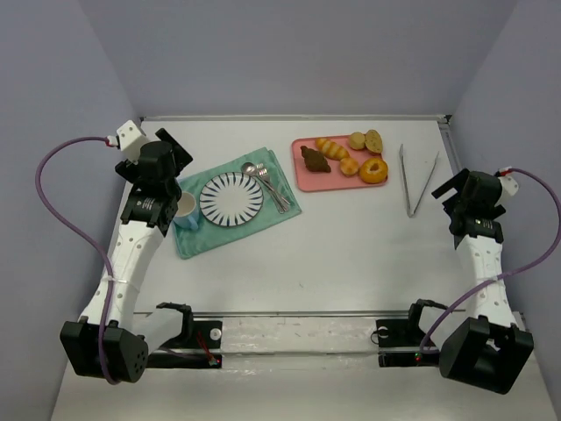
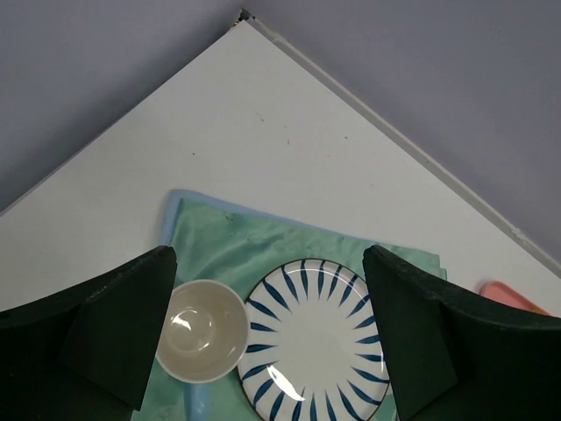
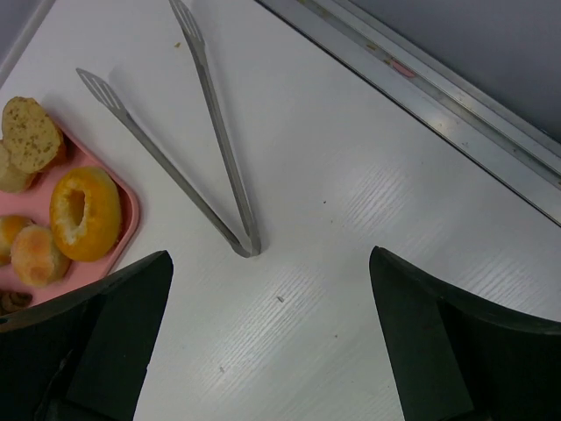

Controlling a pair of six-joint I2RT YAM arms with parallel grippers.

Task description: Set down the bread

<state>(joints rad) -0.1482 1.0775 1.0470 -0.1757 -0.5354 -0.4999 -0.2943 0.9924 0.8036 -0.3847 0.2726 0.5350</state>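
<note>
Bread (image 1: pixel 342 158) lies in small pieces on the pink tray (image 1: pixel 307 181) by the table's far edge, right of centre. None is on the striped plate (image 1: pixel 231 198) toward the left edge. The 2 claws are released and empty: the left gripper (image 2: pixel 267 294) hangs near the cup, and the right gripper (image 3: pixel 272 333) is near the tongs (image 1: pixel 406 180) toward the far right corner. The pieces crowd together, so a grab may knock a neighbour off or squash a soft one. The thin tongs could skid if pinched off-centre.
</note>
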